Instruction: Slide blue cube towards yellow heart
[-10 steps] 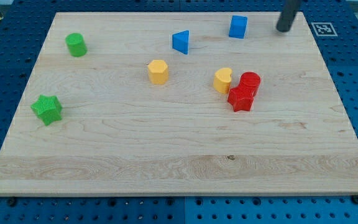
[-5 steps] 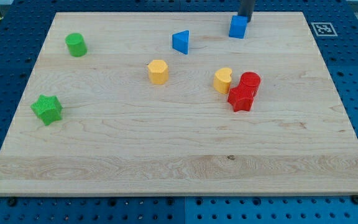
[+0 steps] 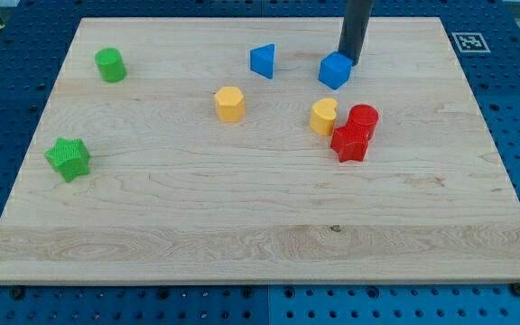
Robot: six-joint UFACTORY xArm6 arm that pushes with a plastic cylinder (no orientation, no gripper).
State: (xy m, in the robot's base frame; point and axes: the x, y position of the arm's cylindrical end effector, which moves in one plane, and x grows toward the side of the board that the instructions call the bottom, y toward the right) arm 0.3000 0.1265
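my tip point(image 3: 348, 61) bare rod, no jaws, touching blue cube point(image 3: 335, 69) on top-right side; yellow heart point(image 3: 324, 116) just below, so push line points at it.

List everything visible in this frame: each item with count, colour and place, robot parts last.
blue cube: 1, blue, upper middle, above the yellow heart
yellow heart: 1, yellow, centre right, beside the red blocks
red cylinder: 1, red, right of the heart
red star: 1, red, below the cylinder, touching it
blue triangle: 1, blue, top centre
yellow hexagon: 1, yellow, centre
green cylinder: 1, green, upper left
green star: 1, green, left edge
wooden board: 1, light wood
my tip: 1, dark, at the cube's upper right edge
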